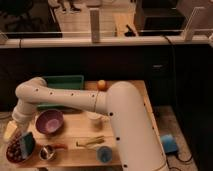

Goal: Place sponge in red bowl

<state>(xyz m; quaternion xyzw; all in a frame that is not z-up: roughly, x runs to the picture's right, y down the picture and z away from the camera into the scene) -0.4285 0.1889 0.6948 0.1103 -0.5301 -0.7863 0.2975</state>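
Observation:
The red bowl (15,152) stands at the table's front left corner. The teal sponge (27,142) rests inside it, leaning against its right side. My white arm stretches from the lower right across the table, bends at the left and comes down to the gripper (17,131). The gripper hangs just above the bowl's back rim, close to the sponge.
A purple bowl (49,121) sits right of the gripper. A small metal cup (46,152) and a blue cup (104,154) stand along the front edge. A green tray (62,82), an orange (101,85) and a white cup (92,117) lie farther back.

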